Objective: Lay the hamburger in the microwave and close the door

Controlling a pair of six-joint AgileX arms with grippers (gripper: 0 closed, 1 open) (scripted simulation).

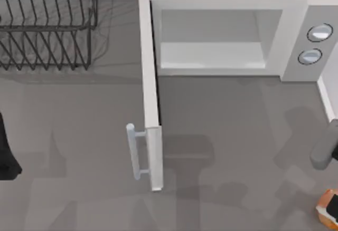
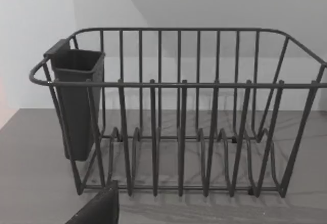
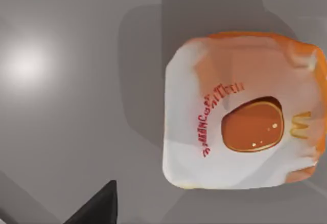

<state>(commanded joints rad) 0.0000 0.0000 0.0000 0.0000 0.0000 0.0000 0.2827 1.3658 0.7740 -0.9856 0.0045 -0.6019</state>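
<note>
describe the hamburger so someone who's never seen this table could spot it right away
Start at the white microwave at the table's far side, its door swung open. Go to the table's near right corner: the hamburger lies there. It is the one orange thing here, wrapped in white with red lettering.

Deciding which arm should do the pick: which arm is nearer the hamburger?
Right. The right arm sits at the table's right edge just above the hamburger, whose wrapper fills its wrist view. The left arm is parked at the far left edge, facing the dish rack.
</note>
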